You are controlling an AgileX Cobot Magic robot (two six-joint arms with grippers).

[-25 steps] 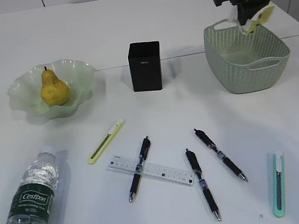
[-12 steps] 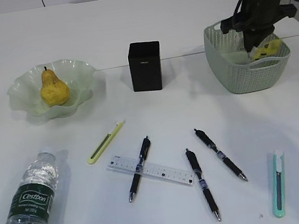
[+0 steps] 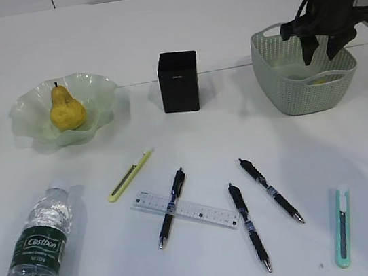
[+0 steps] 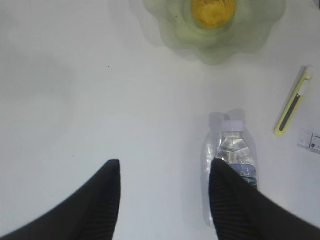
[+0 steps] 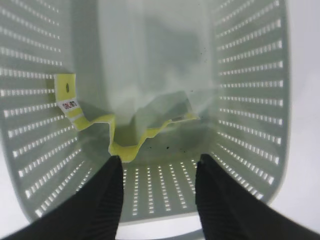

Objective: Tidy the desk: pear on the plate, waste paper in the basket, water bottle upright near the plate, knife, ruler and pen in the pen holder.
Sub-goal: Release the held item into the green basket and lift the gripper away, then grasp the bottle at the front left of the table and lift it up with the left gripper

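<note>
Crumpled yellow-and-white waste paper lies loose on the floor of the green basket. My right gripper hangs open over the basket, nothing between its fingers. The pear sits on the green plate. The water bottle lies on its side at the front left. My left gripper is open above bare table, its right finger overlapping the bottle. A yellow knife, a teal knife, the ruler and three pens lie flat. The black pen holder stands mid-table.
One pen lies across the ruler. The plate with the pear and the yellow knife show at the edges of the left wrist view. A seam between two tabletops runs behind the pen holder.
My right gripper dipped into the basket with the paper, opened and let it go. The paper now lies on the basket floor. Nothing else moved.
</note>
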